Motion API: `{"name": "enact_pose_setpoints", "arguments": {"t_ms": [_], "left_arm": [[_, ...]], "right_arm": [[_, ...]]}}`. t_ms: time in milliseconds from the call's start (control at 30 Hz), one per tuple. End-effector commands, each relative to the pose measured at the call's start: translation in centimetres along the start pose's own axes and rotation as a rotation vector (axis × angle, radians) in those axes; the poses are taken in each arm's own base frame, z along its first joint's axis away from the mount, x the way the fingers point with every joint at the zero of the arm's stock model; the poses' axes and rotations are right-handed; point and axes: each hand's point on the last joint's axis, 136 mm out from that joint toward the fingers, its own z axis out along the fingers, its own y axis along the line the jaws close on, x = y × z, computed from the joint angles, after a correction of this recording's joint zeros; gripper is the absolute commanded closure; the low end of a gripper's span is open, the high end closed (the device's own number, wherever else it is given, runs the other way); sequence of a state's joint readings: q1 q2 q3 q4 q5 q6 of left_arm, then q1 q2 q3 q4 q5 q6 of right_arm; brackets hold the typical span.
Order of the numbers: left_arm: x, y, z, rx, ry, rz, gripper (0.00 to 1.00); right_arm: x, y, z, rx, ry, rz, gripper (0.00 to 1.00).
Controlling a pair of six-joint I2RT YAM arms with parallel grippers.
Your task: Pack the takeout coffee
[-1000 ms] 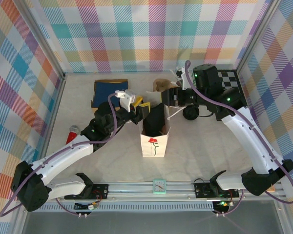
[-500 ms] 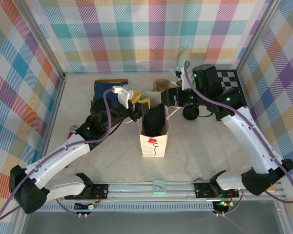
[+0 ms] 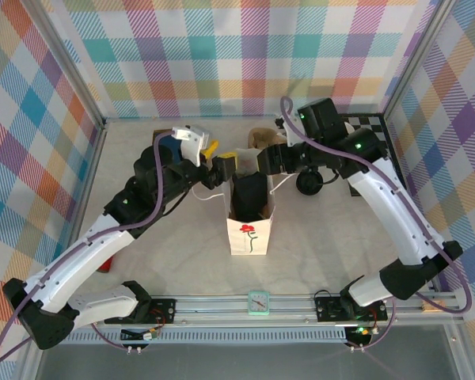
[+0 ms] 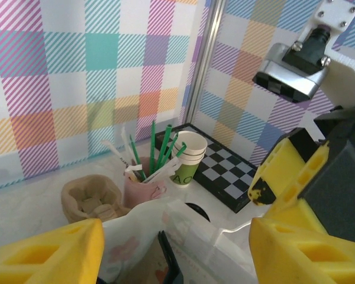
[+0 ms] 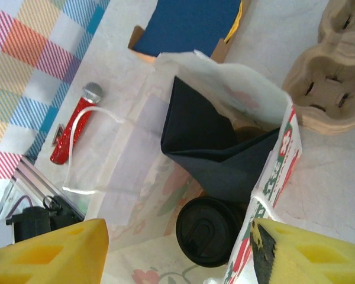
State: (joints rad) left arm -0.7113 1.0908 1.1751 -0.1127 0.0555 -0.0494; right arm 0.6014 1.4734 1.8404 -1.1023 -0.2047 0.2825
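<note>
Right wrist: takeout coffee (image 5: 208,231) looks already packed. It sits upright low inside the paper bag (image 5: 124,177), black lid up, straight below the right end effector (image 5: 177,251), which is released and empty. Left end effector (image 4: 177,254) is also released, just beside the bag's mouth. Right arm is nearer and the cup axis is vertical, so I'd lift straight clear.

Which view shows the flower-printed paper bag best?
Top external: the whole bag stands upright, with its flower print visible. Right wrist looks down into its open mouth, with the walls cropped. Left wrist catches part of its top rim.
</note>
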Motion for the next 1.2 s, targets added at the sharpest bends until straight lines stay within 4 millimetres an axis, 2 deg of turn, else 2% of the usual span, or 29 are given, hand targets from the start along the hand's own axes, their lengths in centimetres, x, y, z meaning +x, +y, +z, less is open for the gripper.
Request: {"name": "enact_pose_setpoints", "arguments": {"t_ms": [0, 200, 533, 900, 1167], "left_arm": [[0.1, 0.5, -1.1, -0.054, 0.042, 0.046, 0.28], [0.0, 1.9, -2.1, -0.143, 0.074, 0.090, 0.20], [-0.1, 3.3, -3.6, -0.228, 0.075, 0.115, 0.17], [0.7, 4.9, -5.0, -0.315, 0.095, 0.147, 0.15], [2.2, 6.6, -6.5, -0.407, 0.141, 0.176, 0.14]], "right_arm": [[1.1, 0.3, 0.0, 0.032, 0.057, -0.039, 0.35], [2.0, 1.4, 0.5, 0.041, 0.116, -0.086, 0.35], [3.0, 2.7, 1.2, 0.055, 0.187, -0.137, 0.35], [3.4, 2.6, 1.4, 0.087, 0.228, -0.154, 0.34], [3.7, 2.4, 1.3, 0.100, 0.254, -0.172, 0.33]]}}
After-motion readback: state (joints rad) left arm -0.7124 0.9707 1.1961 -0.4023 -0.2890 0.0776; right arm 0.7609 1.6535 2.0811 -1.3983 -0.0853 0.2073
